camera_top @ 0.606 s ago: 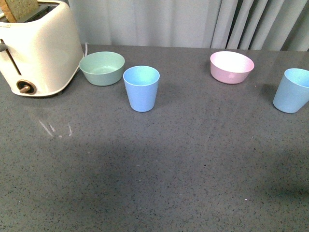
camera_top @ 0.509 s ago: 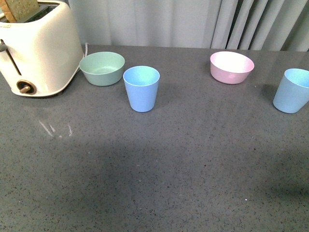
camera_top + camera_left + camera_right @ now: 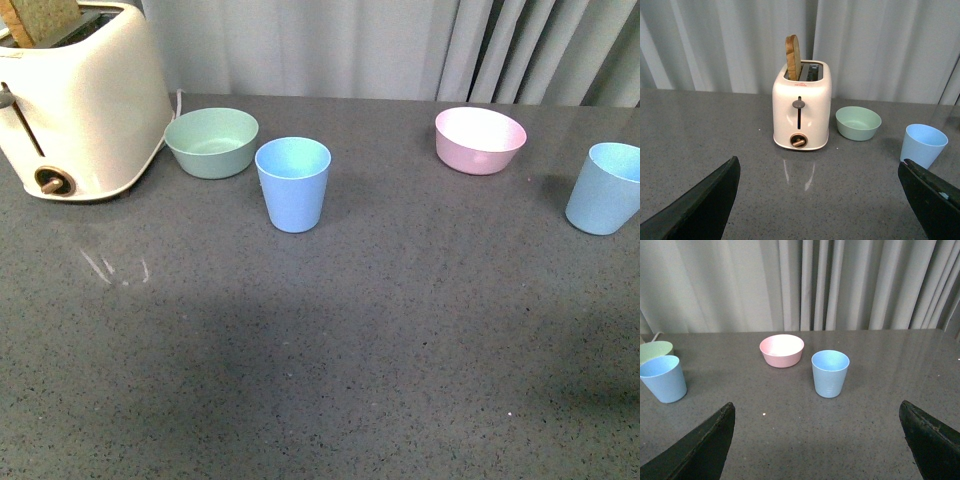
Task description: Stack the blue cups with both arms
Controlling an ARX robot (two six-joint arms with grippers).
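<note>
Two light-blue cups stand upright and apart on the grey table. One cup (image 3: 293,183) is left of centre, beside the mint-green bowl. The other cup (image 3: 605,187) is at the far right edge of the front view. Neither arm shows in the front view. My left gripper (image 3: 822,200) is open and empty, with the left cup (image 3: 923,145) ahead near one finger. My right gripper (image 3: 820,440) is open and empty, and the right cup (image 3: 830,373) stands ahead between its fingers, well apart from them. The other cup (image 3: 663,378) shows off to the side.
A cream toaster (image 3: 75,100) with a slice of bread in it stands at the back left. A mint-green bowl (image 3: 211,141) sits next to it. A pink bowl (image 3: 480,138) sits at the back right. Grey curtains hang behind the table.
</note>
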